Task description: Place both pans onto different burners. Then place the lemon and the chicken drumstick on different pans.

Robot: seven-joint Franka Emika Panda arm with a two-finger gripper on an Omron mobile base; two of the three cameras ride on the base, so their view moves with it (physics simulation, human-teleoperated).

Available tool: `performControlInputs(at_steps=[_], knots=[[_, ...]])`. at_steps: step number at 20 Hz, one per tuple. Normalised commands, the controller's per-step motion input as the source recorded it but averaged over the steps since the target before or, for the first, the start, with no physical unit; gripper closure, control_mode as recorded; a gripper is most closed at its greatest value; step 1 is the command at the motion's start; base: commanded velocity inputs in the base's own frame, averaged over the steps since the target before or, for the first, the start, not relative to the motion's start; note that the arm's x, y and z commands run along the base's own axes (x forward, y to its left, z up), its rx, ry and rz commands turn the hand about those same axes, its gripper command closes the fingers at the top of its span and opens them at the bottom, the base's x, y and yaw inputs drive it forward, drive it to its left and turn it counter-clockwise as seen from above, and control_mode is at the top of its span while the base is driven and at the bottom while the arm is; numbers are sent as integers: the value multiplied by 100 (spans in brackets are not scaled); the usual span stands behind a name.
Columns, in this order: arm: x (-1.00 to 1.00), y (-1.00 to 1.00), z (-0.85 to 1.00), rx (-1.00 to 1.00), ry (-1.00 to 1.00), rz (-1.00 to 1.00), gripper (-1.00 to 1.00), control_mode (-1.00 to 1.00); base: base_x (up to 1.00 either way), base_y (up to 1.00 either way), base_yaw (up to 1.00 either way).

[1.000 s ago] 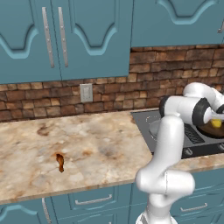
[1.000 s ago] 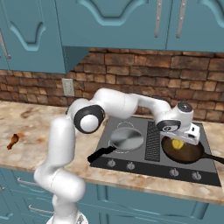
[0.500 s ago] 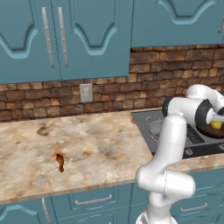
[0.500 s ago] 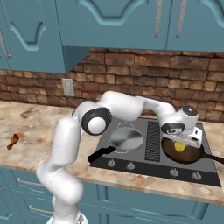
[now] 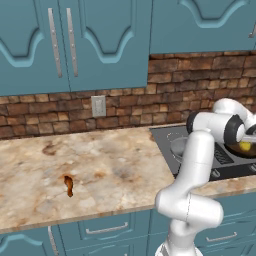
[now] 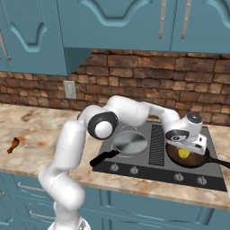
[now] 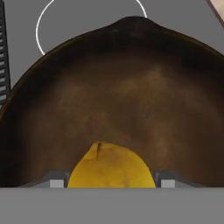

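The dark brown pan [image 6: 199, 160] sits on the cooktop's front right burner, its black handle pointing right. My gripper [image 6: 183, 150] hangs low inside it, shut on the yellow lemon [image 6: 183, 154]. In the hand view the lemon [image 7: 111, 167] sits between my two fingertips [image 7: 57, 180], just above the brown pan floor [image 7: 122, 96]. The shiny silver pan [image 6: 129, 143] rests on the front left burner, handle toward the counter edge. The orange-brown chicken drumstick [image 6: 13, 144] lies far left on the marbled counter, and the left base view has this drumstick [image 5: 68, 185] about midway between the front and back edges.
A black ribbed vent strip [image 6: 156, 139] splits the dark cooktop [image 6: 148, 173]. A white burner circle [image 7: 42, 22] lies beyond the brown pan. A brick backsplash with a wall outlet [image 6: 69, 89] runs behind, under teal cabinets. My own arm arches over the silver pan.
My hand has come down a little into the brown pan with the lemon still in it. Both pans and the drumstick stay where they were.
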Motion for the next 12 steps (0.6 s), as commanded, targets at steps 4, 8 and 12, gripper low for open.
performControlInputs(at_steps=[4,8,12], knots=[[11,0,-14,0,0,0,100,-100,0,0,0],[9,1,-4,0,0,0,-100,-100,0,0,0],[0,4,0,0,0,0,-100,-100,0,0,0]])
